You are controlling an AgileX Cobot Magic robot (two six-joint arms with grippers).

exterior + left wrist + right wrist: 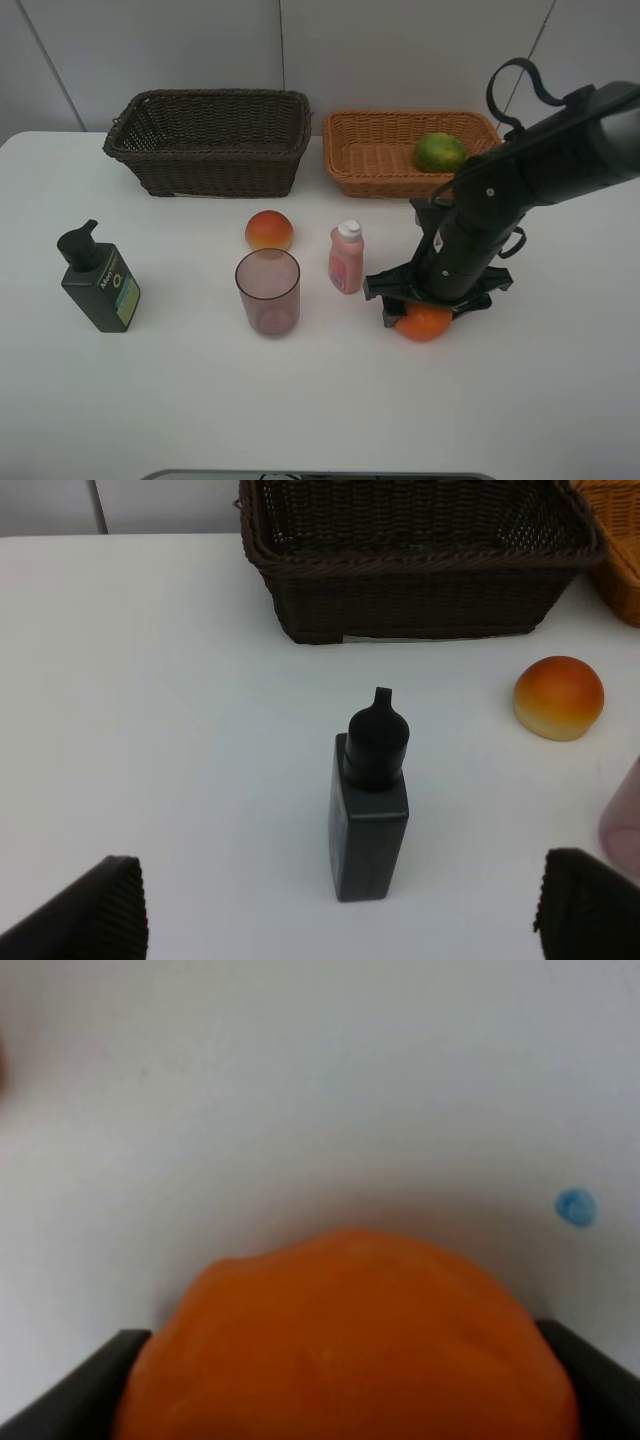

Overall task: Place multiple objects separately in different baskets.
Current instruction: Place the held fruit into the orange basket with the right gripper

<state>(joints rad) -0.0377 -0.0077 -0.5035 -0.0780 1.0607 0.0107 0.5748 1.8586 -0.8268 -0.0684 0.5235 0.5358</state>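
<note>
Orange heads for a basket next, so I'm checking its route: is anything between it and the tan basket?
Nothing visible lies between the orange and the tan basket; only the right arm itself hangs above that stretch.

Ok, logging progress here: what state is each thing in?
Dark brown wicker basket: looks empty.
Light orange-tan wicker basket: holds green citrus fruit.
Round orange fruit: on white table, clamped in right tool.
Translucent mauve cup: upright, empty.
Dark green pump bottle: upright, untouched.
Pink white-capped bottle: upright, capped.
Left tool: open, empty.

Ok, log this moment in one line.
right jaws: closed on orange | left jaws: open, pump bottle ahead | green fruit: in tan basket
</note>
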